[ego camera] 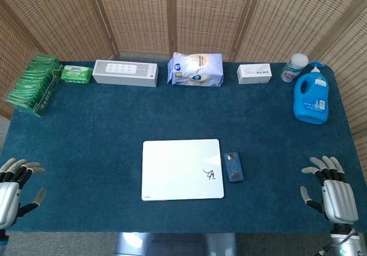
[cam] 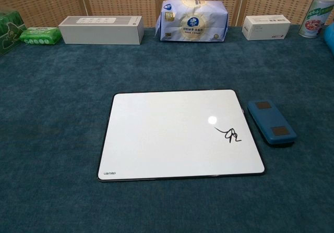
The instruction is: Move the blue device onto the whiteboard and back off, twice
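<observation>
Your open right hand (ego camera: 331,188) is waiting nearer the blue device (ego camera: 234,166); it is lying lengthwise beside the whiteboard's (ego camera: 182,169) right edge; your left hand (ego camera: 12,187) is open too.

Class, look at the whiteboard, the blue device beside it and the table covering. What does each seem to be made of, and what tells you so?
Whiteboard: smooth glossy white surface, probably coated board or plastic; a light glints on it, and a thin dark frame edges it.
Blue device: likely matte hard plastic, with two dark pads, perhaps felt.
Table covering: dark teal fabric, like short carpet or felt; its fuzzy texture gives no shine.
</observation>
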